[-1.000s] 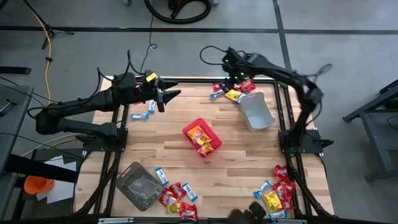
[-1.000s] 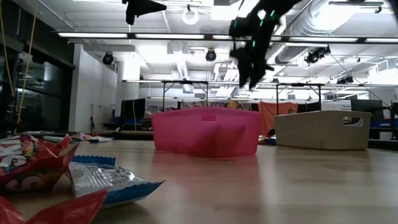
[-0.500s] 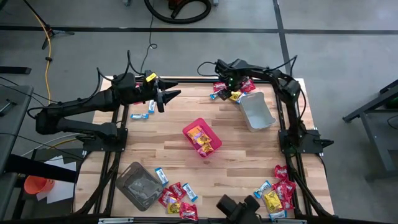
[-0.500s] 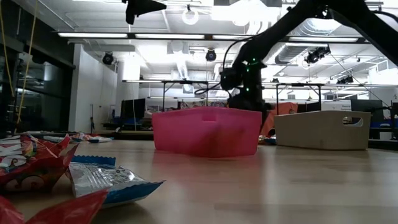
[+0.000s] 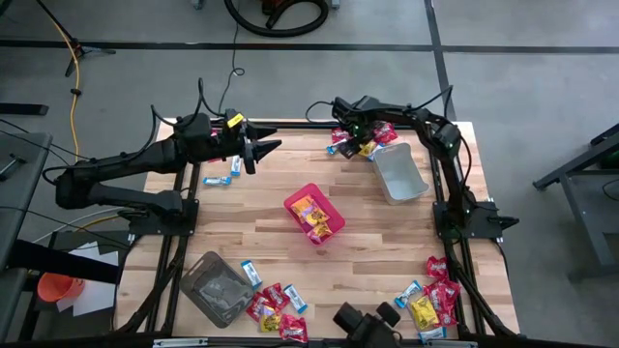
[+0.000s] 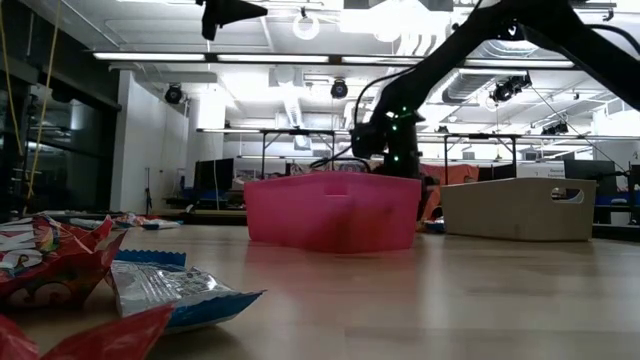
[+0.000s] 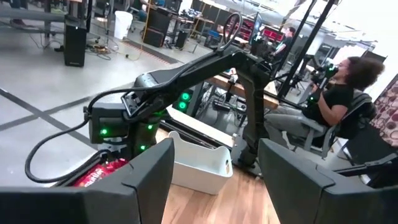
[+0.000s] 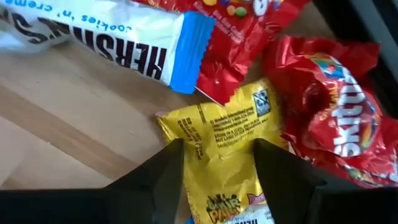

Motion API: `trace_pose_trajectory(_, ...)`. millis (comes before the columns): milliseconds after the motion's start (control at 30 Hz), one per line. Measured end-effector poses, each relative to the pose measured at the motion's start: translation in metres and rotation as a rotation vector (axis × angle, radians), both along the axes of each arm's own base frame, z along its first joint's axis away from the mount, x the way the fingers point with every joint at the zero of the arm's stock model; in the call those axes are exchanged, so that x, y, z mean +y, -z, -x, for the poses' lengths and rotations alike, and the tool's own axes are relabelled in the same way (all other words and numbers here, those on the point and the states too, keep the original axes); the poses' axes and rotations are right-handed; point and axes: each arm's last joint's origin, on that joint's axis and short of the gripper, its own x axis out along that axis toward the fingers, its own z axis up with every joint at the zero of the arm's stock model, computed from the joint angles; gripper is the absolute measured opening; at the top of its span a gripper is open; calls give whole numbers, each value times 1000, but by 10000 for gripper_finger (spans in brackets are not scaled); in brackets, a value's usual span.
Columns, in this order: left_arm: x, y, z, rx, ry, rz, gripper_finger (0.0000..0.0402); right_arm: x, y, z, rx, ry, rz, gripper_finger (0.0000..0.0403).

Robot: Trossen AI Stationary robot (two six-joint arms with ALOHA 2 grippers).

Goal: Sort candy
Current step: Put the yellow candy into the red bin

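Observation:
The candy lies in piles of small red, yellow and blue-and-white packets. My right gripper (image 5: 350, 145) is low over the pile at the table's far edge (image 5: 363, 140), open. In its wrist view the right gripper (image 8: 217, 149) has one finger on each side of a yellow packet (image 8: 230, 134), which lies flat on the wood beside a blue-and-white packet (image 8: 118, 43) and a red packet (image 8: 336, 118). My left gripper (image 5: 266, 150) hangs open above the table's far left, with nothing between its fingers (image 7: 214, 168). My right gripper comes at the yellow packet from above, a finger (image 8: 168, 168) at each long edge. I cannot tell whether the fingers touch it. The packet lies flat on the table.
A red bin (image 5: 329, 205) with packets inside sits mid-table. A grey tub (image 5: 399, 172) stands right of the far pile. A clear tub (image 5: 215, 288) stands at the near left. More candy lies near left (image 5: 276, 307), near right (image 5: 432, 295) and far left (image 5: 218, 180). A person (image 7: 339, 93) sits beyond the table.
My right gripper has come down from high above the table onto the far candy pile, shifting a little toward the table's near side. My left arm has kept still.

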Motion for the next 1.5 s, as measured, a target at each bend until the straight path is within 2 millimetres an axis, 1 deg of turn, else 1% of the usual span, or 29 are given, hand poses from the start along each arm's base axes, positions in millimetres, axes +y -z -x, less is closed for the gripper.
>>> trace_pose_trajectory(100, 0, 0, 0, -7, 3, 23, 221, 2, 1, -2, 6, -26, 0, 109)
trace_pose_trajectory(200, -1, 0, 0, -7, 16, 23, 221, 4, -3, -3, 5, -64, 1, 30)
trace_pose_trajectory(233, -1, 0, 0, -7, 18, 23, 221, 5, -6, -3, -3, -82, 2, 16)
trace_pose_trajectory(300, -1, 0, 0, -6, 19, 23, 221, 9, -18, -3, -29, -107, 16, 15)
trace_pose_trajectory(367, -1, 0, 0, -3, 20, 11, 221, 12, -39, -1, -72, -131, 52, 17)
trace_pose_trajectory(433, -1, 0, 0, 1, 21, -3, 221, 18, -66, 3, -134, -153, 91, 7)
trace_pose_trajectory(500, 0, 0, 0, 5, 20, -16, 221, 26, -95, 8, -223, -182, 122, 4)
trace_pose_trajectory(567, 0, 0, 0, 6, 19, -18, 221, 37, -129, 15, -331, -205, 165, 6)
trace_pose_trajectory(667, 0, 0, 0, 6, 18, -18, 221, 61, -177, 26, -508, -261, 215, 2)
trace_pose_trajectory(733, 0, 0, 0, 6, 18, -18, 221, 79, -202, 32, -618, -312, 237, 2)
trace_pose_trajectory(800, 0, 0, 0, 6, 18, -19, 221, 100, -223, 37, -726, -380, 250, 1)
trace_pose_trajectory(867, 0, -1, 0, -1, 18, -22, 221, 124, -234, 41, -840, -464, 246, 1)
trace_pose_trajectory(900, 0, -1, 0, -4, 18, -23, 221, 137, -235, 43, -893, -510, 236, 1)
trace_pose_trajectory(967, 0, -2, 0, -9, 25, -24, 221, 162, -229, 45, -983, -582, 213, 1)
trace_pose_trajectory(1067, -1, -1, 0, -8, 42, -24, 221, 196, -210, 54, -1095, -621, 202, 1)
trace_pose_trajectory(1200, -2, -1, -1, -3, 59, -44, 221, 232, -176, 61, -1284, -601, 165, 0)
trace_pose_trajectory(1267, -3, -1, -1, 3, 65, -65, 221, 245, -162, 63, -1358, -588, 178, 0)
trace_pose_trajectory(1333, -4, -1, -1, 9, 71, -87, 221, 252, -151, 64, -1397, -561, 184, 0)
trace_pose_trajectory(1400, -4, -1, -1, 12, 73, -99, 221, 255, -146, 64, -1415, -540, 178, 0)
trace_pose_trajectory(1500, -4, -1, -1, 12, 73, -99, 221, 256, -148, 64, -1429, -531, 173, 0)
